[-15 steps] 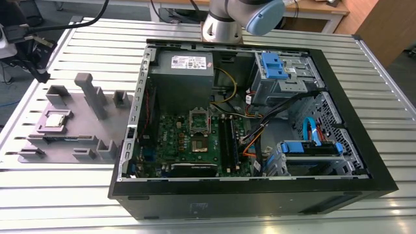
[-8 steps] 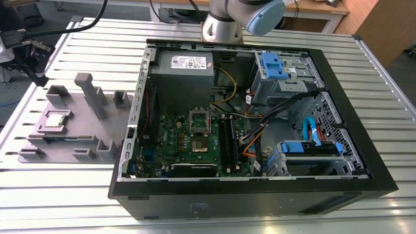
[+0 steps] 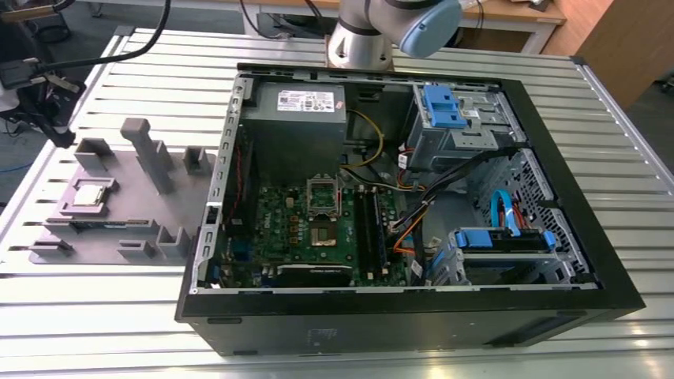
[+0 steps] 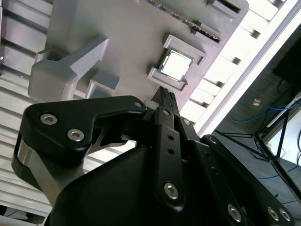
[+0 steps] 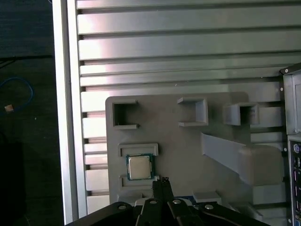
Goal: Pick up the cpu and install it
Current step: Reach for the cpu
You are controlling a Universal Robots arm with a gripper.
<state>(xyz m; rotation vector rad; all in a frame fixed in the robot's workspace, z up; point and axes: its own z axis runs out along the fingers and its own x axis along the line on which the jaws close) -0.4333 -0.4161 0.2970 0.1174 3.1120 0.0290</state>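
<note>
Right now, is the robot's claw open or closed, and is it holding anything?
Gripper: closed, holding nothing; the cpu lies just off its tips.

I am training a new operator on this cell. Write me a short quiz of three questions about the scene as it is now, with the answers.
1. True or false: the end effector grips the cpu.
2. The cpu lies on: A) the grey fixture plate; B) the green motherboard; C) the black computer case.
3. Fill in: the black computer case stands to the exterior view's ____ of the grey fixture plate.
Key: 1 false; 2 A; 3 right.
</note>
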